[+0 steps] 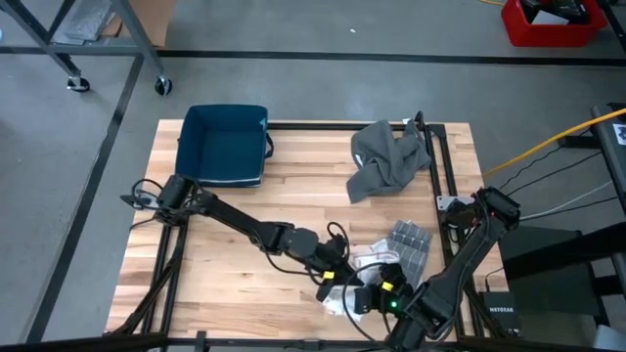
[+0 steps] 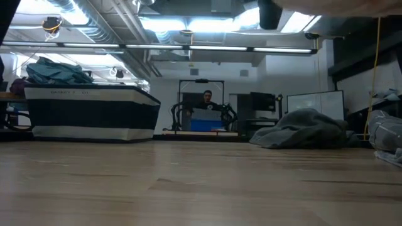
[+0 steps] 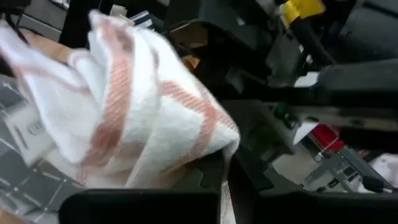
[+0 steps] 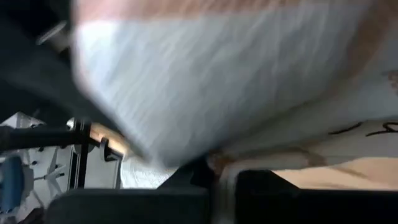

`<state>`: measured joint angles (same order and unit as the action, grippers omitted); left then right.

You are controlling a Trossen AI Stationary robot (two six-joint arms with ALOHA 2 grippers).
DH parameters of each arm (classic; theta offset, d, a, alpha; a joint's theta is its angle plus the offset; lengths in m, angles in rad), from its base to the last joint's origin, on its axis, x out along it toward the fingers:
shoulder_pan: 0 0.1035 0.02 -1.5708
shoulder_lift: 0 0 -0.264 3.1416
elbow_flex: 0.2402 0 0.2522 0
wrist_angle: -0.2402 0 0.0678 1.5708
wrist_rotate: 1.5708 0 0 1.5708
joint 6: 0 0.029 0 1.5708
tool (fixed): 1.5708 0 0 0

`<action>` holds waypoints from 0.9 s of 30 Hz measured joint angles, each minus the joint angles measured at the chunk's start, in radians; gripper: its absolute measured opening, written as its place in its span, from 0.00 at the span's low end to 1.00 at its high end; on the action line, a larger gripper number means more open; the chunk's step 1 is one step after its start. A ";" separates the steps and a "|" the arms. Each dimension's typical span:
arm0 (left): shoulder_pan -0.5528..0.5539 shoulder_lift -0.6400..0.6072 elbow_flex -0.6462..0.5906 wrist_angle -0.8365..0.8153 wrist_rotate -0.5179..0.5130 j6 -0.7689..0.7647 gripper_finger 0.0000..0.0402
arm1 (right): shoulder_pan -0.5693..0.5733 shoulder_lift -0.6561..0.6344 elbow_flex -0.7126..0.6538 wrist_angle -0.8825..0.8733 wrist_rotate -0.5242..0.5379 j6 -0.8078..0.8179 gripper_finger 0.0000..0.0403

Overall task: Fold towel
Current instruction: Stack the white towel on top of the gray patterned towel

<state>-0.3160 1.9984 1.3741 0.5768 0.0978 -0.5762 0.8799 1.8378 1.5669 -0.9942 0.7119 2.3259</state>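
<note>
Both tools pinch bunched towel (image 3: 143, 118); no clear long axis.

Nubby cloth towel (image 3: 134, 112), matt wood table (image 1: 245, 225)

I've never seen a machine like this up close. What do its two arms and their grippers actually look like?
Both arms are dark, slim and jointed, like black tubes linked at elbows. The left arm has thin black cables looping beside it near its base and wrist. The right arm ends in a blocky wrist with yellow markings and a small green light. The left gripper and the right gripper are dark too.
</note>
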 joint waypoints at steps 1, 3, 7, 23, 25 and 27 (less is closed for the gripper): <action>0.002 0.000 0.002 0.000 0.000 0.000 0.00 | -0.001 0.000 0.000 -0.009 0.000 0.000 0.05; 0.008 0.000 0.003 0.002 0.000 0.000 0.00 | -0.003 0.000 0.000 -0.033 0.000 0.000 0.05; 0.016 0.000 0.004 -0.028 0.038 -0.019 0.00 | 0.005 -0.002 0.000 -0.070 -0.009 0.000 0.05; 0.036 0.028 0.008 -0.028 0.018 -0.061 0.00 | 0.085 -0.003 0.000 -0.292 -0.097 -0.027 0.06; 0.043 0.056 0.028 -0.029 0.004 -0.100 0.00 | 0.096 -0.003 -0.001 -0.321 -0.108 -0.029 0.06; 0.050 0.104 0.071 -0.008 0.002 -0.125 0.00 | 0.098 -0.003 -0.001 -0.341 -0.126 -0.030 0.06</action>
<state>-0.2659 2.1024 1.4452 0.5690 0.1000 -0.7013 0.9779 1.8347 1.5661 -1.3356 0.5861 2.2960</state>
